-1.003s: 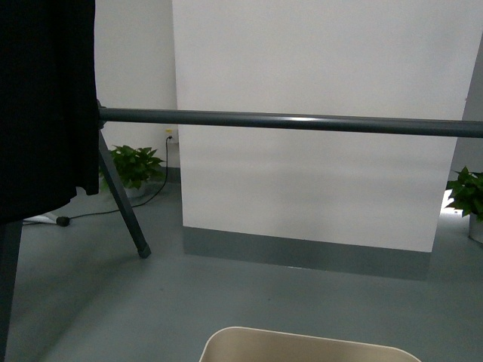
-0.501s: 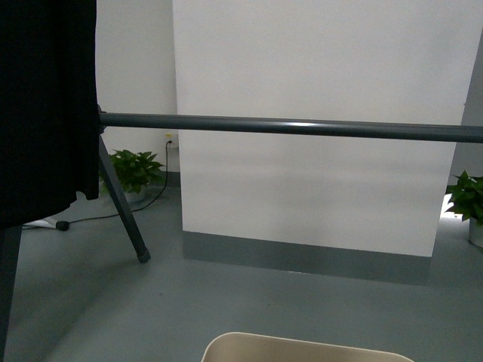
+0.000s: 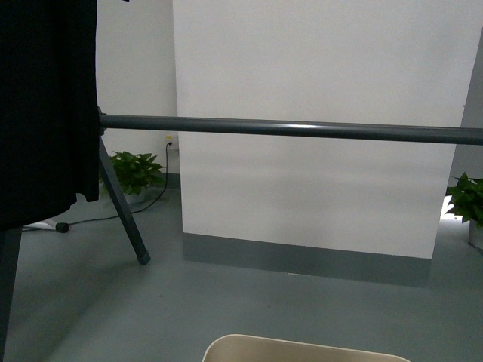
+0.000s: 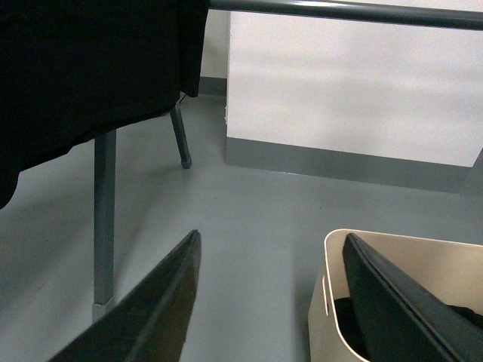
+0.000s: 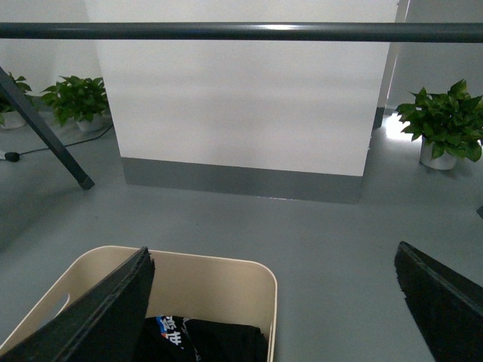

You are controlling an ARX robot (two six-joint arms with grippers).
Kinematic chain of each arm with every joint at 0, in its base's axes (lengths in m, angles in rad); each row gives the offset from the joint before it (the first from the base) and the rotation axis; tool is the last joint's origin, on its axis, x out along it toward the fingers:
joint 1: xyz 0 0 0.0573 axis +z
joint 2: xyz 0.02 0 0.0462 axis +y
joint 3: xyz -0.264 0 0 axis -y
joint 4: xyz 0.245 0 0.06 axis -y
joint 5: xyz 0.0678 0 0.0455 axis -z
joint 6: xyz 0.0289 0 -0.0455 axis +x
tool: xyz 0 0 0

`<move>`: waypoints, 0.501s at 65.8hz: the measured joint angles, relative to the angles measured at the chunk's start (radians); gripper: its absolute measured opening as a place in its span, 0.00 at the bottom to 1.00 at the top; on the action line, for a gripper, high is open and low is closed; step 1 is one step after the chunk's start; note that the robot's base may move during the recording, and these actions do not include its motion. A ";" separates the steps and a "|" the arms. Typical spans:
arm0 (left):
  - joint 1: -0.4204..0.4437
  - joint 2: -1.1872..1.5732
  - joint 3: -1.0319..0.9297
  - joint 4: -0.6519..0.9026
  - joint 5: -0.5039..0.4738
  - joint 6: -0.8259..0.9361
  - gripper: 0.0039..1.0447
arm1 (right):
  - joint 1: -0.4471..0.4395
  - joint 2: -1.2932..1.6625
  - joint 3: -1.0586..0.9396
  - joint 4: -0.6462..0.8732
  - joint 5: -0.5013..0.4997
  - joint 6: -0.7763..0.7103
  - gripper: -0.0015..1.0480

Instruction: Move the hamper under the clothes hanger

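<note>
The beige hamper (image 3: 302,351) shows only its far rim at the bottom of the front view. The clothes hanger's grey bar (image 3: 302,129) runs across in front of it, with one angled leg (image 3: 124,215) at the left. My left gripper (image 4: 273,235) is open, one finger inside the hamper (image 4: 326,302) and one outside its wall. My right gripper (image 5: 273,253) is open, one finger inside the hamper (image 5: 219,283) and one outside over the floor. Dark clothes (image 5: 204,335) lie in the hamper. The bar also shows in the wrist views (image 4: 339,9) (image 5: 226,31).
A black T-shirt (image 3: 45,105) hangs on the rack at the left. A white wall block with grey skirting (image 3: 302,260) stands behind the bar. Potted plants stand at the left (image 3: 134,170) and right (image 3: 469,200). A cable (image 3: 90,216) lies on the grey floor.
In the front view the bar and the hamper rim sit a little lower than a second ago. The grippers cannot be compared.
</note>
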 joint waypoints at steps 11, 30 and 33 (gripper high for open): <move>0.000 0.000 0.000 0.000 0.000 0.000 0.83 | 0.000 0.000 0.000 0.000 0.000 0.000 0.92; 0.000 0.000 0.000 0.000 0.000 0.001 0.94 | 0.000 0.000 0.000 0.000 0.000 0.000 0.92; 0.000 0.000 0.000 0.000 0.000 0.001 0.94 | 0.000 0.000 0.000 0.000 0.000 0.000 0.92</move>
